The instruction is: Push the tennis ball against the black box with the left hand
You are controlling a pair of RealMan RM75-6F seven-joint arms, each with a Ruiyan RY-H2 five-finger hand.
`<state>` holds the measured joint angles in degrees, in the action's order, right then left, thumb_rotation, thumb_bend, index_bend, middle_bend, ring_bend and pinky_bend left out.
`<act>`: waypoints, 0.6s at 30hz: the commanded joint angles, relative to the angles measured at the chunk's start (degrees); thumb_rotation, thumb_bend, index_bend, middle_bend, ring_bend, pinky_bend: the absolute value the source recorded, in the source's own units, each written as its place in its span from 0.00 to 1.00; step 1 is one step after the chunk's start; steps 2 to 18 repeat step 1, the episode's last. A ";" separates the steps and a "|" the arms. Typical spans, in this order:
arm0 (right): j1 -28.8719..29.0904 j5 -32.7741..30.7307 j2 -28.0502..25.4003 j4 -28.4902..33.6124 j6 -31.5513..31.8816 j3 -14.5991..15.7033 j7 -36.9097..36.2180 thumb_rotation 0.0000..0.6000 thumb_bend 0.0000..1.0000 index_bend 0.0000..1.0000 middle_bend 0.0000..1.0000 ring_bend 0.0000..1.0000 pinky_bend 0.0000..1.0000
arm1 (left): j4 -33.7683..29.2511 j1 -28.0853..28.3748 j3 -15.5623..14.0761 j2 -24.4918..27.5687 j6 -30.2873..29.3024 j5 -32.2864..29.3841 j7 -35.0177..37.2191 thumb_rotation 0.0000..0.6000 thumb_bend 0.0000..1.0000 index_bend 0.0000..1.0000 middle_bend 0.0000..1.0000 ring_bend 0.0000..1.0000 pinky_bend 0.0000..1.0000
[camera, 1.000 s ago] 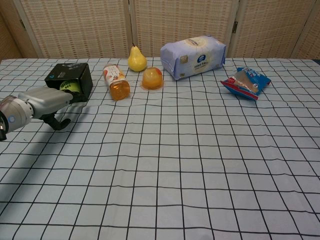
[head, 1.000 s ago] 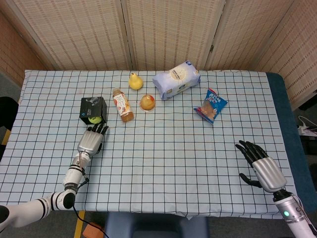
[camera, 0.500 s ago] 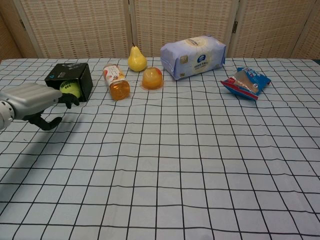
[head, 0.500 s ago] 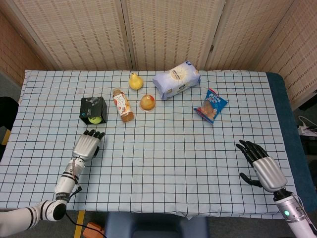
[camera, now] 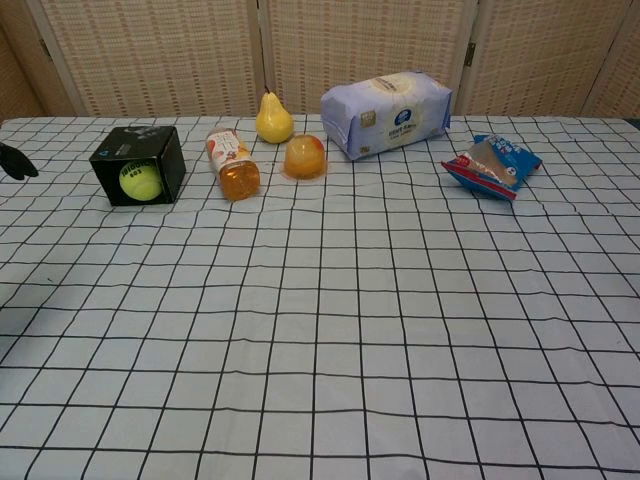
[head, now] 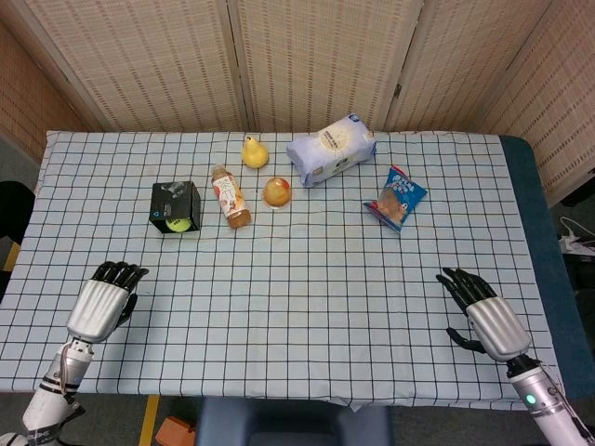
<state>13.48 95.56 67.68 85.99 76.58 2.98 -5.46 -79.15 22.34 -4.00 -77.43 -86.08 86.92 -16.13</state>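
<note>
Hovering left hand (head: 102,302), fingers spread, holding nothing

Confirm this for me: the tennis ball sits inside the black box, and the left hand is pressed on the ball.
Wrong on the hand. The tennis ball does sit inside the black box, but the head view shows the left hand apart from it, near the table's front edge, touching nothing.

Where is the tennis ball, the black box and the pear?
tennis ball (camera: 141,180), chest view, middle of the ball.
black box (camera: 131,148), chest view, its top face.
pear (camera: 273,121), chest view, its round belly.
</note>
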 commanded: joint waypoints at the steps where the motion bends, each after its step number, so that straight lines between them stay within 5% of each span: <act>1: 0.04 -0.18 0.24 -0.19 -0.16 -0.01 0.32 1.00 0.21 0.02 0.00 0.00 0.11 | 2.73 -2.54 -0.89 -0.52 -1.85 1.75 2.47 1.00 0.53 0.28 0.27 0.23 0.25; 18: 0.04 -0.18 0.24 -0.19 -0.16 -0.01 0.32 1.00 0.21 0.02 0.00 0.00 0.11 | 2.73 -2.54 -0.89 -0.52 -1.85 1.75 2.47 1.00 0.53 0.28 0.27 0.23 0.25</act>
